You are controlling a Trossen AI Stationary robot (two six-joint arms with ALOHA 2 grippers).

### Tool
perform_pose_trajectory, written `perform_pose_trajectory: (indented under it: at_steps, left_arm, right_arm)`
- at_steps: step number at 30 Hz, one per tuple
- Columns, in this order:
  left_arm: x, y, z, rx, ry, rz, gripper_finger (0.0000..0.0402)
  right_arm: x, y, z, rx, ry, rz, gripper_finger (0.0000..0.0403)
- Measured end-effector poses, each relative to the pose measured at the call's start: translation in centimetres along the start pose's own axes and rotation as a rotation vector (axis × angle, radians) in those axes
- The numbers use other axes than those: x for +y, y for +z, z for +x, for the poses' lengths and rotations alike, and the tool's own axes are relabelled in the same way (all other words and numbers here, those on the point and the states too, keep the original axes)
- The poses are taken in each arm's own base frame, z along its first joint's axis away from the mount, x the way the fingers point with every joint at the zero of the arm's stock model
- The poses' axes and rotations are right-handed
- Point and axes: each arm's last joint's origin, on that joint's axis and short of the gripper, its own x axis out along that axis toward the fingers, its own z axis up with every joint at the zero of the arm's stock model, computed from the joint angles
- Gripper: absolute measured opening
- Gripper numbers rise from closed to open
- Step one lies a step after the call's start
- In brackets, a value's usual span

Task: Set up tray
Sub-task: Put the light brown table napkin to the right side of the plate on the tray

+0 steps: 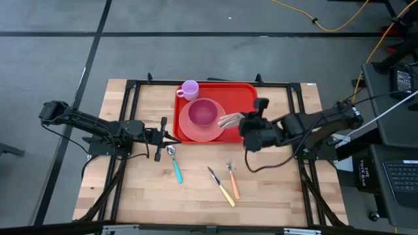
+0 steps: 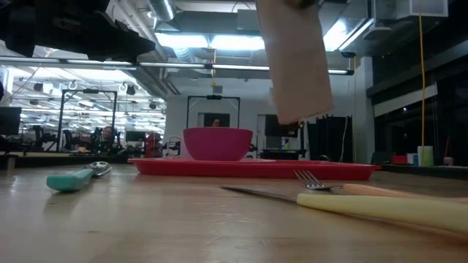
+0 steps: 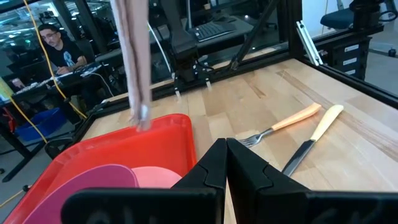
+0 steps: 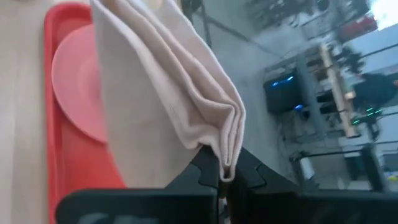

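Observation:
The red tray [image 1: 245, 98] lies at the table's far middle and carries a pink plate [image 1: 189, 130] with a pink bowl [image 1: 203, 113] on it. A purple cup [image 1: 190, 89] stands at the tray's far left corner. My right gripper [image 1: 240, 121] is over the tray's right half, shut on a folded beige napkin [image 2: 296, 58], which hangs above the tray. My left gripper [image 1: 174, 139] is shut on nothing, just left of the tray's near left corner. My right gripper pinches the napkin's folded edge [image 4: 227, 146] between its two fingers, several layers together. The fingers come slanting down from the table's right side. The napkin hangs from the grip, its lower end [image 2: 291, 117] clear of the tray.
A teal-handled spoon [image 1: 175, 162] lies on the wood just near of my left gripper. An orange-handled fork [image 1: 232, 177] and a yellow-handled knife [image 1: 221, 186] lie side by side at the near middle. The table's black frame rails run along its left and right sides.

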Motion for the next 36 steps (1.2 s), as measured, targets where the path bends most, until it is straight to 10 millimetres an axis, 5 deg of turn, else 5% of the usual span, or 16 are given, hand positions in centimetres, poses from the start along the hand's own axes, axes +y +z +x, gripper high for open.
perform_pose_trajectory:
  at_steps: [8,18,28,36]
  left_arm:
    - [0.0,0.0,0.0,0.0,0.0,0.0,0.0004]
    - [0.0,0.0,0.0,0.0,0.0,0.001,0.0004]
    - [0.0,0.0,0.0,0.001,0.0,0.005,0.0004]
    - [0.0,0.0,0.0,0.0,0.001,0.066,0.0004]
  right_arm:
    - [-0.7,-3.8,2.3,0.073,-0.009,0.013,0.0007]
    - [-2.1,-9.3,5.5,-0.056,-0.107,0.061,0.0007]
    - [-4.1,-12.5,10.2,-0.19,-0.155,0.07,0.0007]
    - [-6.6,-14.5,13.5,-0.13,-0.196,0.118,0.0007]
